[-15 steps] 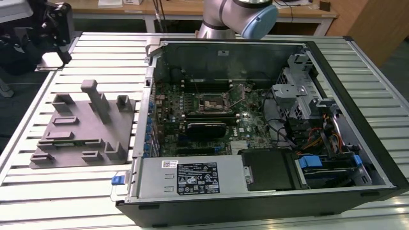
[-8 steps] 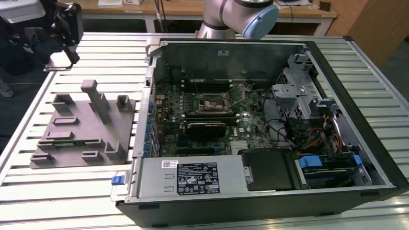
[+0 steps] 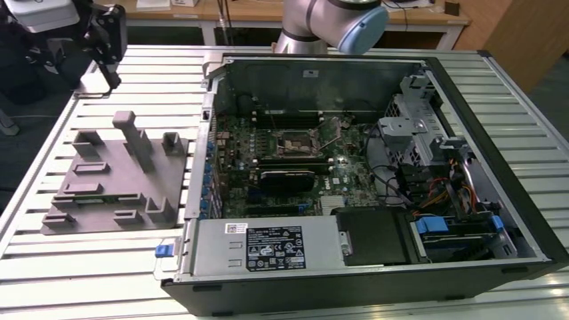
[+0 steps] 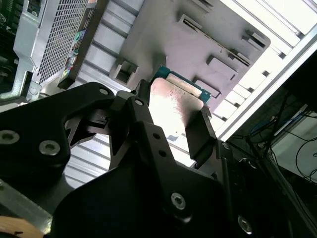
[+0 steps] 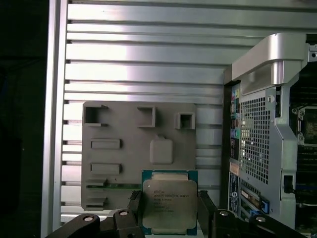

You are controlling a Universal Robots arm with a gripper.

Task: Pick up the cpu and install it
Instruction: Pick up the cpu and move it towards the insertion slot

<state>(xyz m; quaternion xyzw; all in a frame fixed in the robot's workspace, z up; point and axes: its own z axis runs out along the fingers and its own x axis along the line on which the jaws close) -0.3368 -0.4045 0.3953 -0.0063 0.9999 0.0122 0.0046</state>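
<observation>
Pinching the cpu between its jaws, the gripper holds it over the grey tray; the tray lies near the bench edge, beside the open computer case.

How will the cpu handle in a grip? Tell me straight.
Probably stiff: the cpu is a flat metal-topped square, unbent between the fingers of the gripper. Likely light, being so thin. Its shiny top looks smooth, so it might slip from a grip at its edges.
</observation>
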